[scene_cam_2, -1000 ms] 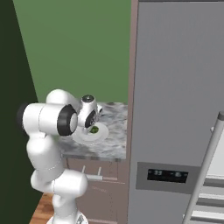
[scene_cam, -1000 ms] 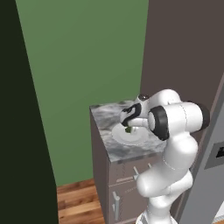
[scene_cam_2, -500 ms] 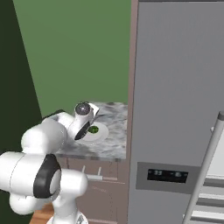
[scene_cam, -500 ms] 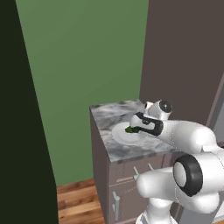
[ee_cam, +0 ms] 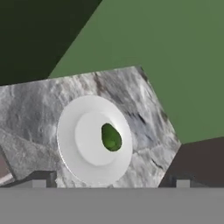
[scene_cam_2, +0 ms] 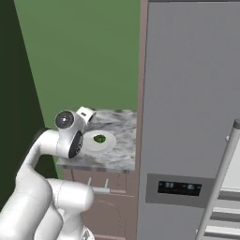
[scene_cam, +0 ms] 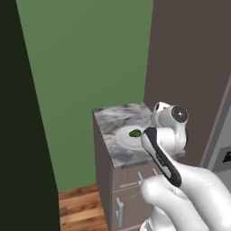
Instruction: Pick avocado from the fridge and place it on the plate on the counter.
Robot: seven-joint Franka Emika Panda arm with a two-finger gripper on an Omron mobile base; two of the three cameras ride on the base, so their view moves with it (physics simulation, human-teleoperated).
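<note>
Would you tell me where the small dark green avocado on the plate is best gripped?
Probably across the narrow middle of the small dark green avocado, coming straight down: it lies low in the round white plate, whose raised rim blocks a sideways approach.

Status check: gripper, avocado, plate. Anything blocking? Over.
Gripper open, empty, clear of the plate. Avocado resting on the plate, toward one side. Plate flat on the counter. Nothing in the way.
</note>
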